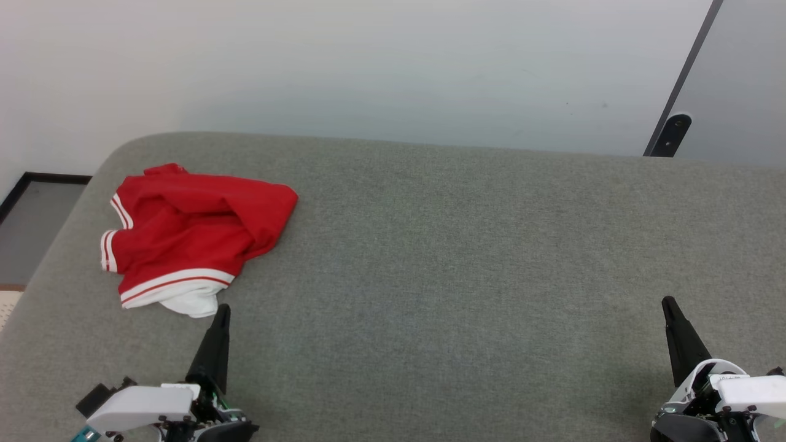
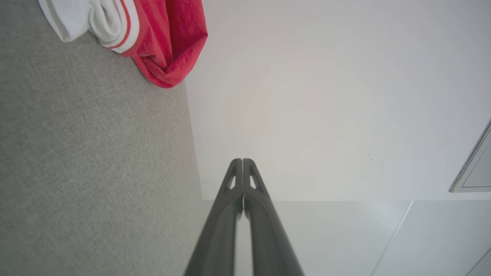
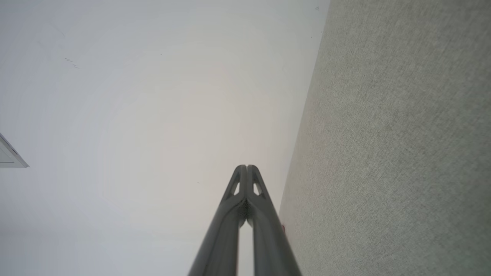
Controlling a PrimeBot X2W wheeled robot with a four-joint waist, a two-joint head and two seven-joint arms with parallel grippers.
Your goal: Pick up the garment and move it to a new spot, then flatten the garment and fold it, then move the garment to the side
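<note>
- Plainly, the left gripper (image 1: 223,310) has its two dark fingers pressed together tip to tip and grips nothing. It sits over the near left of the grey padded surface (image 1: 442,276).
- Its tip points at the garment (image 1: 190,227) and is near the white fold. The left wrist view shows the cloth apart from the fingertips.
- The right gripper (image 1: 667,302) is likewise closed to a single point and carries nothing. It sits at the near right, well apart from the garment.
- The garment lies crumpled near the surface's rounded far-left corner. It is red with white-and-red striped trim, and white fabric pokes out on its near side.
- A broad stretch of grey surface runs between the garment and the right gripper.
- The far edge meets a pale wall (image 1: 368,61). Beyond the left edge is a dark-framed patch of floor (image 1: 37,227).
</note>
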